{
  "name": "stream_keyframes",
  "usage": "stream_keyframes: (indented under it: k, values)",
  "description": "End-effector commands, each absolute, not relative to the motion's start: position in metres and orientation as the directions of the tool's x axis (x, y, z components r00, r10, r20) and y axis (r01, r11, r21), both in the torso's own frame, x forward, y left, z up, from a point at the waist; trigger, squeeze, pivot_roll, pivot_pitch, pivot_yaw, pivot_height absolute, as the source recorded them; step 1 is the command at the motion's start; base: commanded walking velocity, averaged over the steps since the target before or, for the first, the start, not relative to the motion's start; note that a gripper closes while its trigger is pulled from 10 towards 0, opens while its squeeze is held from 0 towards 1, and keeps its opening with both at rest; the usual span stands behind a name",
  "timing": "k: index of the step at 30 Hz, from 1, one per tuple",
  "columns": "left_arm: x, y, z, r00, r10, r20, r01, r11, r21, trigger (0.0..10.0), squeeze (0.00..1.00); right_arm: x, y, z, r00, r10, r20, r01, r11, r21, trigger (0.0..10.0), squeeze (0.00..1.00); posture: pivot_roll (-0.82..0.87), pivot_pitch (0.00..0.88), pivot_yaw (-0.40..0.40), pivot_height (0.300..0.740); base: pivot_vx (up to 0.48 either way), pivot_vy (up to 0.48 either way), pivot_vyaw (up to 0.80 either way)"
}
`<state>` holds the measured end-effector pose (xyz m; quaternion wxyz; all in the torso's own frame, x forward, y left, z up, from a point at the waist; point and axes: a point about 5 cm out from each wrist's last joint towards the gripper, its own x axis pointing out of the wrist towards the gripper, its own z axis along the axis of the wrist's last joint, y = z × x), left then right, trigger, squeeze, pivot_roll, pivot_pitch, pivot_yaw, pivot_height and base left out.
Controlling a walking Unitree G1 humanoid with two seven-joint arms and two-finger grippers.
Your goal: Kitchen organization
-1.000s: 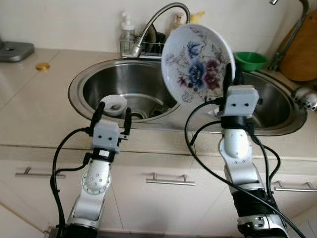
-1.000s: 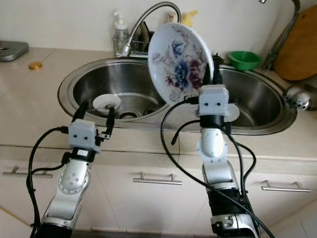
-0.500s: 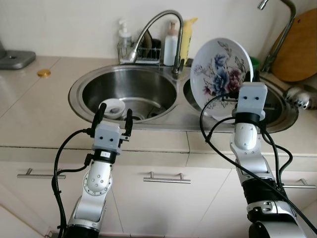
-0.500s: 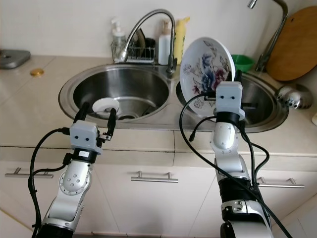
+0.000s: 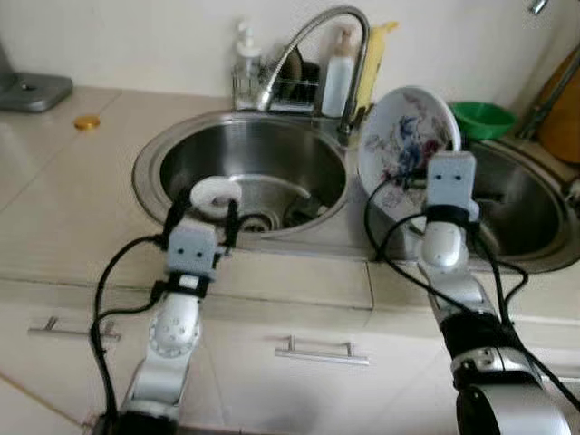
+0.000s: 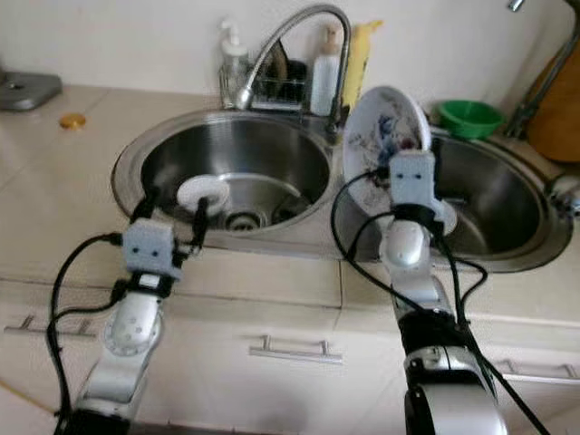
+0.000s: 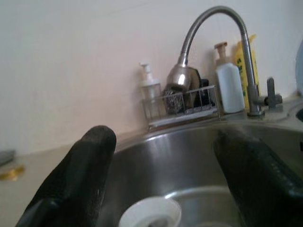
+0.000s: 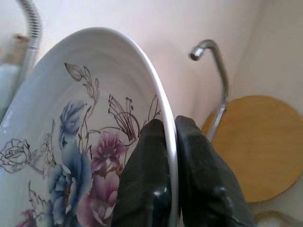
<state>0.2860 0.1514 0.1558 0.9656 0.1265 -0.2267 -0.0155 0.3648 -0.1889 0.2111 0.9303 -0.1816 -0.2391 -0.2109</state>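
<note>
Right gripper (image 8: 170, 156) pinched tight on rim of floral plate (image 5: 403, 145), plate upright over divide between left basin (image 5: 272, 163) and right basin (image 5: 521, 195), left gripper (image 5: 201, 210) fingers spread wide, holding nothing, near small white dish (image 5: 216, 194) in left basin, green bowl (image 5: 482, 116) behind right basin

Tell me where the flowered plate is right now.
The flowered plate stands on edge, pinched at its rim by the right pincer, above the divide between the two sink basins, just right of the faucet.
</note>
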Motion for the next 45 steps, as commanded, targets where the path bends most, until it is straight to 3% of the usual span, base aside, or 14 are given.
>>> stream_keyframes:
  k: [1,7,8,9,10,11,20,24,27,31,35,40,44,45]
  values:
    - [0.285,0.144,0.156,0.893,-0.106,0.437,-0.004,0.97,0.243,10.0,0.0,0.365,-0.199,0.221,0.764,-0.336,0.55,0.521,0.825,-0.219,0.0,0.0,0.1,0.0,-0.043,0.74,0.0,0.0,0.0]
    - [0.285,0.143,0.155,0.893,-0.115,0.436,0.005,0.969,0.246,10.0,0.0,0.367,-0.204,0.218,0.758,-0.367,0.539,0.554,0.799,-0.234,0.0,0.0,0.1,0.0,-0.042,0.74,0.0,0.0,0.0]
    - [0.285,0.142,0.154,0.893,-0.12,0.434,0.01,0.969,0.249,10.0,0.0,0.37,-0.208,0.217,0.756,-0.384,0.53,0.575,0.777,-0.257,3.5,0.0,0.11,0.0,-0.042,0.74,0.0,0.0,0.0]
    - [0.285,0.142,0.154,0.893,-0.122,0.433,0.011,0.968,0.249,10.0,0.0,0.371,-0.211,0.216,0.759,-0.391,0.52,0.582,0.765,-0.275,5.6,0.0,0.11,0.0,-0.042,0.74,0.0,0.0,0.0]
    - [0.285,0.142,0.154,0.893,-0.123,0.433,0.012,0.968,0.25,10.0,0.0,0.372,-0.212,0.215,0.762,-0.395,0.514,0.586,0.758,-0.286,5.6,0.0,0.11,0.0,-0.042,0.74,0.0,0.0,0.0]
    - [0.285,0.142,0.154,0.893,-0.125,0.432,0.014,0.968,0.25,10.0,0.0,0.374,-0.215,0.214,0.767,-0.4,0.502,0.591,0.744,-0.31,10.0,0.0,0.11,0.0,-0.042,0.74,0.0,0.0,0.0]
    - [0.285,0.142,0.153,0.894,-0.129,0.429,0.018,0.967,0.253,10.0,0.0,0.384,-0.238,0.2,0.814,-0.463,0.35,0.58,0.664,-0.472,10.0,0.0,0.11,0.0,-0.042,0.74,0.0,0.0,0.0]
    - [0.286,0.141,0.153,0.896,-0.133,0.424,0.023,0.967,0.255,10.0,0.0,0.389,-0.239,0.17,0.897,-0.433,0.089,0.395,0.695,-0.6,10.0,0.0,0.11,0.0,-0.038,0.74,0.0,0.0,0.0]
    - [0.287,0.139,0.154,0.895,-0.138,0.425,0.028,0.966,0.256,10.0,0.0,0.388,-0.237,0.153,0.907,-0.418,-0.053,0.297,0.725,-0.622,10.0,0.0,0.12,0.0,-0.041,0.74,0.0,0.0,0.0]
    - [0.288,0.14,0.155,0.894,-0.136,0.426,0.025,0.967,0.255,10.0,0.0,0.388,-0.234,0.147,0.91,-0.396,-0.119,0.232,0.728,-0.645,10.0,0.0,0.12,0.0,-0.04,0.74,0.0,0.0,0.0]
    - [0.289,0.14,0.154,0.896,-0.136,0.422,0.025,0.966,0.259,10.0,0.0,0.387,-0.229,0.138,0.903,-0.367,-0.222,0.177,0.79,-0.587,10.0,0.0,0.12,0.0,-0.041,0.74,0.0,0.0,0.0]
    - [0.289,0.139,0.153,0.898,-0.138,0.417,0.028,0.965,0.261,10.0,0.0,0.383,-0.222,0.122,0.872,-0.31,-0.38,0.189,0.927,-0.324,10.0,0.0,0.12,0.0,-0.044,0.74,0.0,0.0,0.0]
    - [0.289,0.139,0.153,0.899,-0.138,0.416,0.028,0.965,0.261,10.0,0.0,0.382,-0.22,0.119,0.864,-0.287,-0.413,0.198,0.949,-0.246,10.0,0.0,0.12,0.0,-0.044,0.74,0.0,0.0,0.0]
    - [0.289,0.14,0.152,0.9,-0.137,0.414,0.026,0.965,0.263,10.0,0.0,0.382,-0.221,0.118,0.865,-0.286,-0.413,0.214,0.953,-0.212,10.0,1.0,0.13,0.0,-0.047,0.74,0.0,0.0,0.0]
